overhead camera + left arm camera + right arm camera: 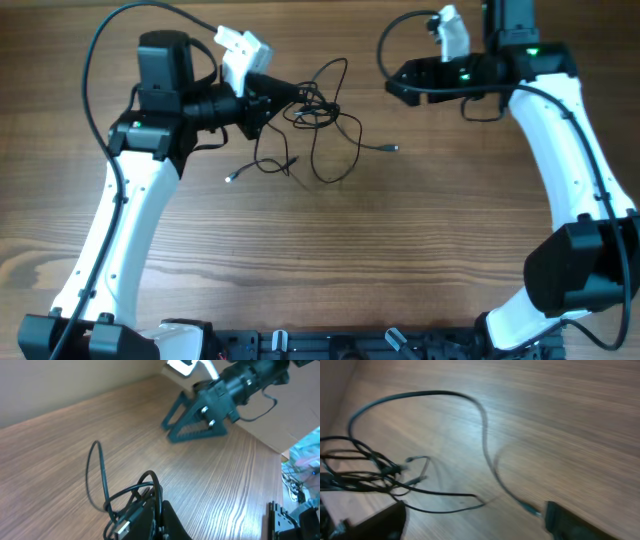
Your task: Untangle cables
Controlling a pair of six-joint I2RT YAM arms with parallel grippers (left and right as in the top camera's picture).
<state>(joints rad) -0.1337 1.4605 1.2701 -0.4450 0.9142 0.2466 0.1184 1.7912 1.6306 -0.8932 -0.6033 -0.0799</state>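
The cables (318, 112) are thin black wires in a tangle at the table's back middle, with loops trailing toward the front. One plug end (232, 178) lies at the left and another (393, 148) at the right. My left gripper (280, 96) is shut on the tangle's left side. In the left wrist view its fingers (161, 519) pinch several strands (131, 494), beside a silver plug (120, 530). My right gripper (392, 86) is open and empty, to the right of the tangle and apart from it. In the right wrist view its fingers (475, 525) straddle a loose strand (485, 445) and its plug (532, 508).
The table (420, 240) is bare wood. The right gripper also shows in the left wrist view (167, 431), facing the left one across the table. Thick black arm cables (100, 60) arch behind each arm. A wall or board edge runs along the back (280, 425).
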